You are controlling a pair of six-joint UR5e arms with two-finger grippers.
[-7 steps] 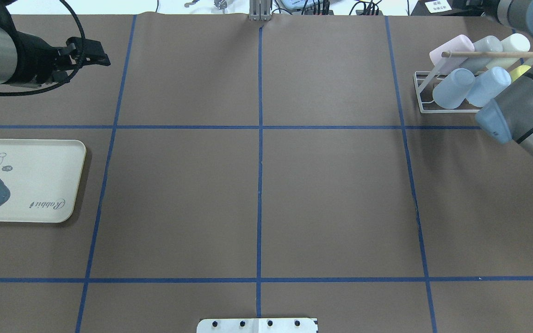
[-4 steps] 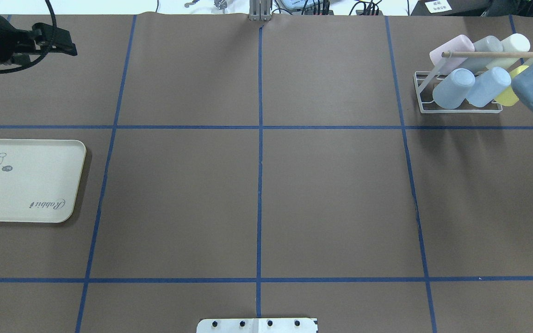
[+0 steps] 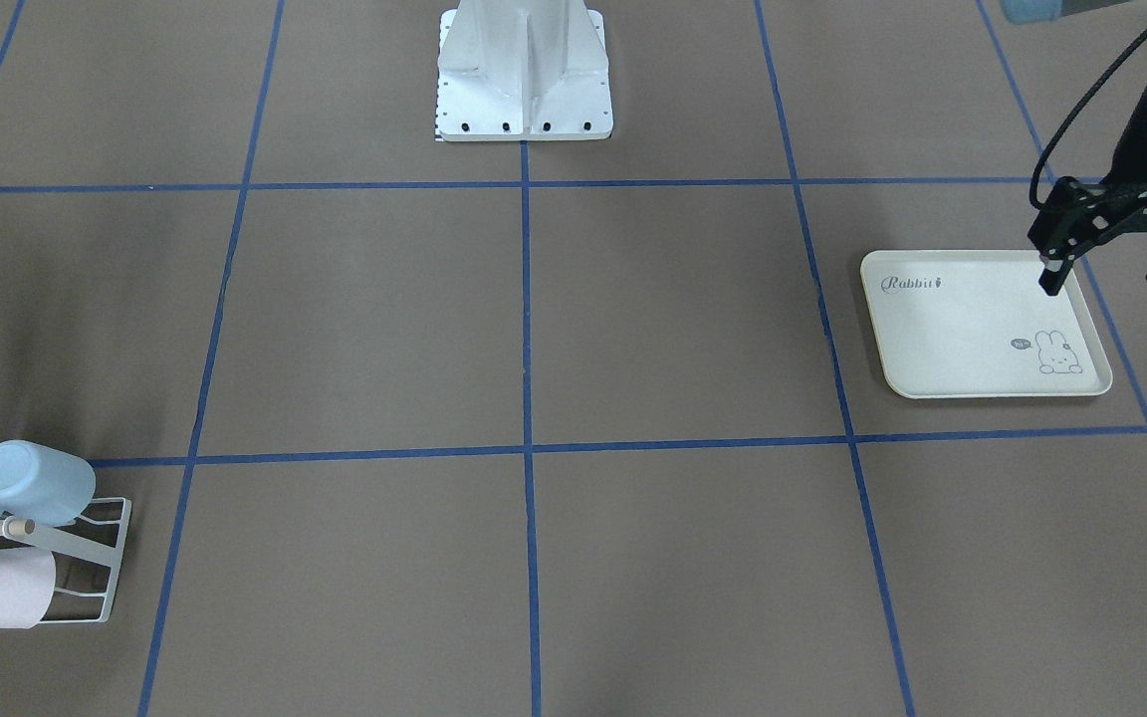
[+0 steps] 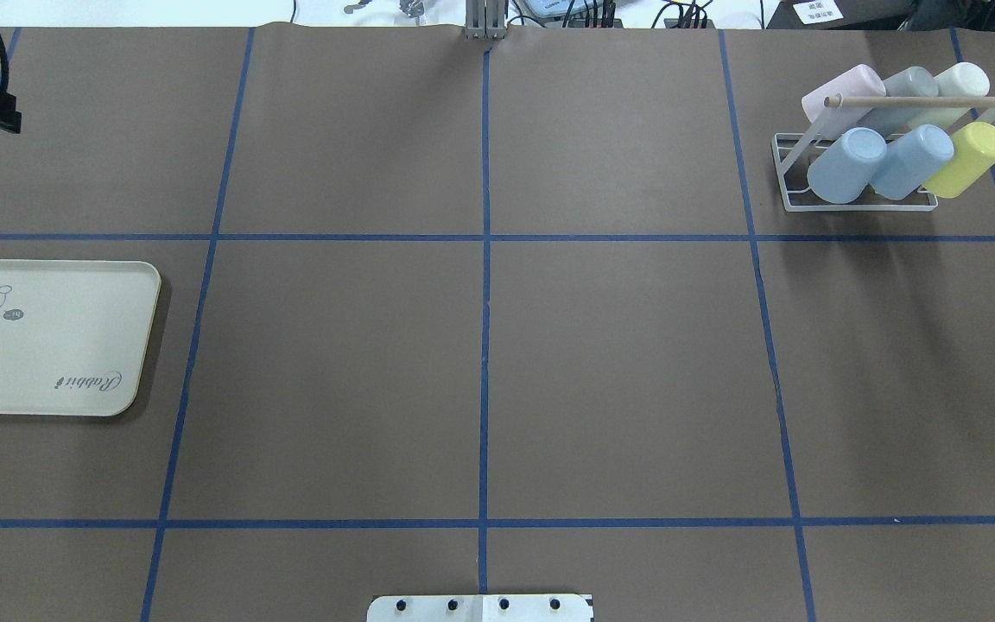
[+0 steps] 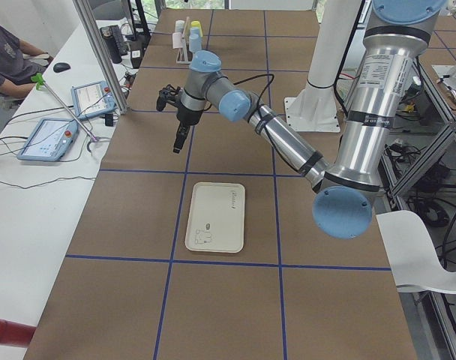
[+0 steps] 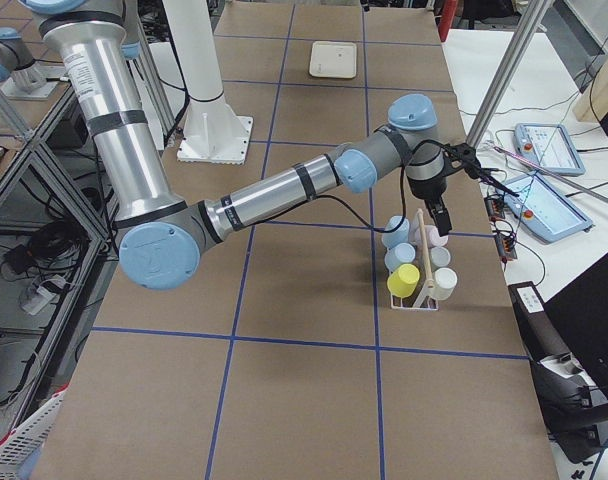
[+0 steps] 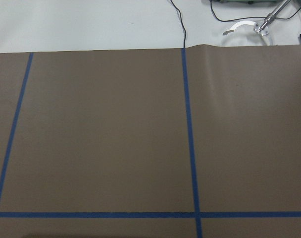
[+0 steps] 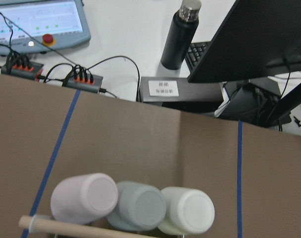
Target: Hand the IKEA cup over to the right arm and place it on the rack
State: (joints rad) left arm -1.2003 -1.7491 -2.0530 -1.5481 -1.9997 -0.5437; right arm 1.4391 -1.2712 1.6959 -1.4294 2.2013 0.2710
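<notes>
The white wire rack (image 4: 860,207) stands at the table's far right and holds several IKEA cups on its prongs, among them a yellow cup (image 4: 968,158), a blue cup (image 4: 847,164) and a pink cup (image 8: 85,198). Its wooden dowel (image 4: 921,101) runs over them. My right gripper (image 6: 462,195) hangs just above the rack; it shows only in the exterior right view, and it is open. My left gripper (image 3: 1109,274) hovers open over the far corner of the tray with nothing between its fingers.
The cream rabbit-print tray (image 4: 53,345) lies at the table's left edge. The robot's white base plate (image 3: 524,110) sits mid-table on the near side. Cable boxes, a black bottle (image 8: 180,34) and a monitor stand beyond the table edge behind the rack.
The left gripper has slid left, almost out of the overhead view. The right arm has pulled out of that view to the right, uncovering the yellow cup on the rack.
</notes>
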